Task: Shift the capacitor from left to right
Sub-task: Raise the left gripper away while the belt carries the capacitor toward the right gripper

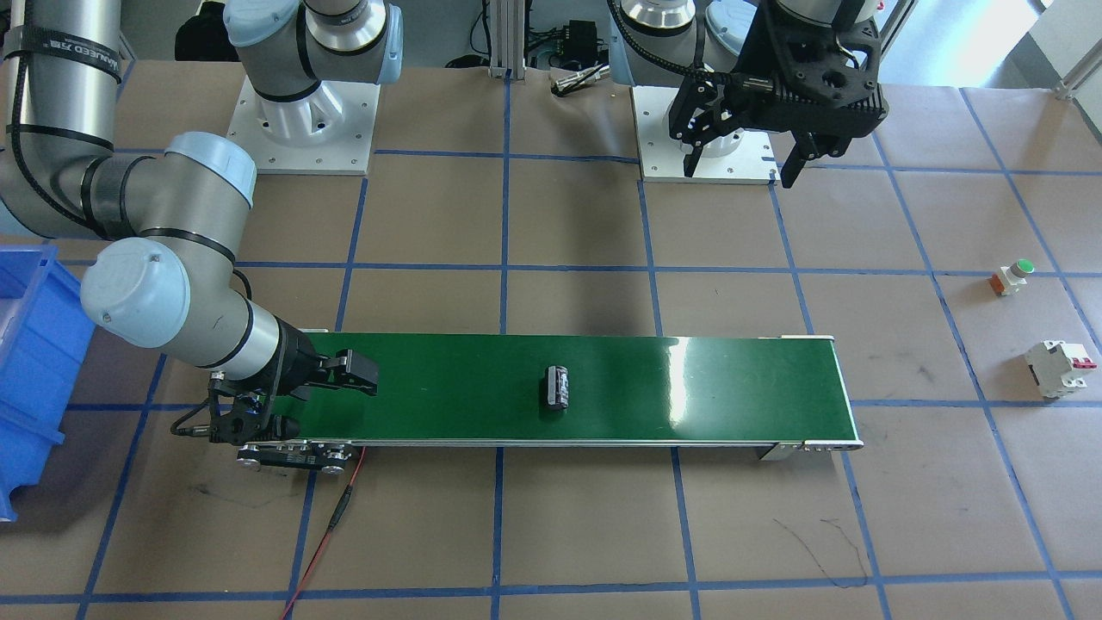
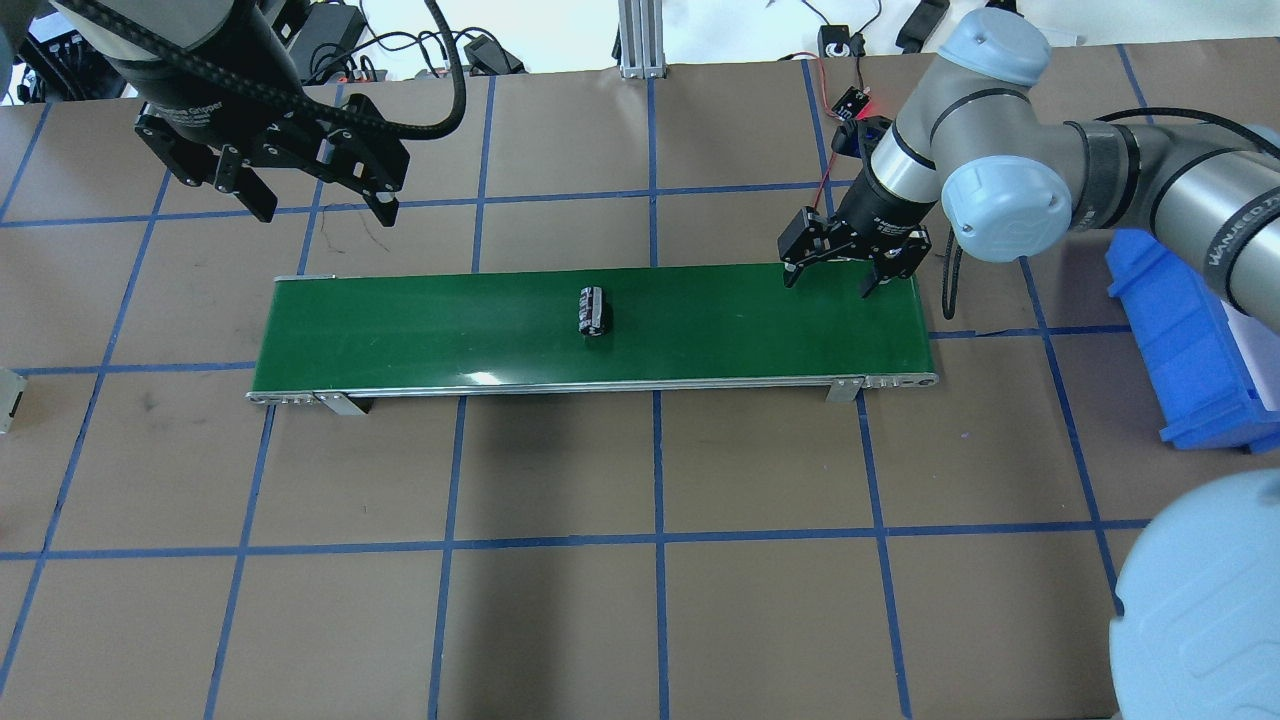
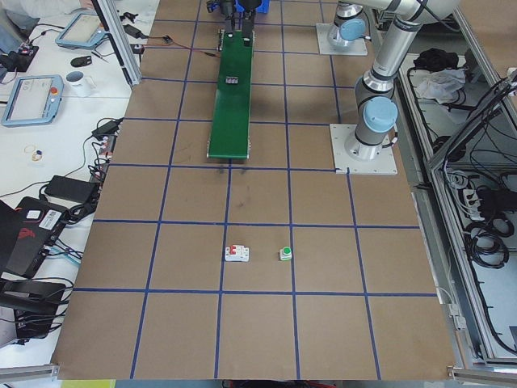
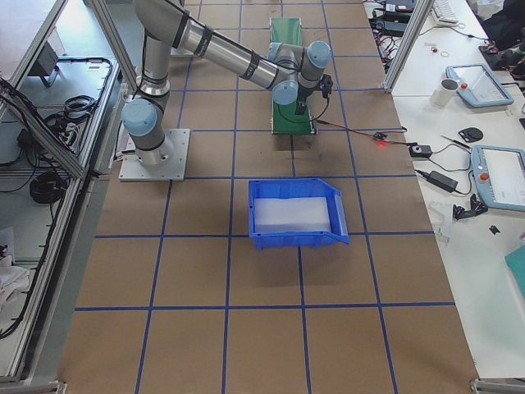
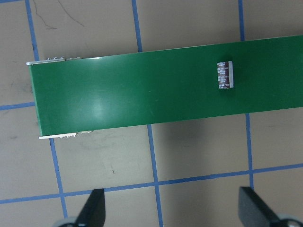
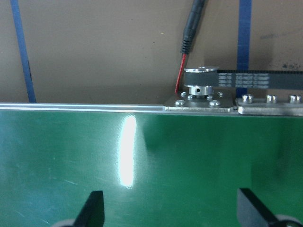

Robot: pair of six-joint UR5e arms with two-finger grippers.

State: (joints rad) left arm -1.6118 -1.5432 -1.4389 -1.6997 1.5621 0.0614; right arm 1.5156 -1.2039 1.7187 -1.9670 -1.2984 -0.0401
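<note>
The capacitor (image 1: 556,387), a stubby dark cylinder with pale markings, lies on its side near the middle of the green conveyor belt (image 1: 706,387). It also shows in the overhead view (image 2: 593,311) and the left wrist view (image 5: 225,74). My left gripper (image 2: 325,212) is open and empty, held high above the table behind the belt's left end. My right gripper (image 2: 828,285) is open and empty, low over the belt's right end at its far edge. The right wrist view shows only bare belt (image 6: 189,165) between its fingers (image 6: 92,210).
A blue bin (image 2: 1190,340) stands on the table to the right of the belt. A white breaker (image 1: 1059,368) and a green-capped push button (image 1: 1013,275) lie on the table off the belt's left end. A red cable (image 1: 327,534) runs from the belt's motor end.
</note>
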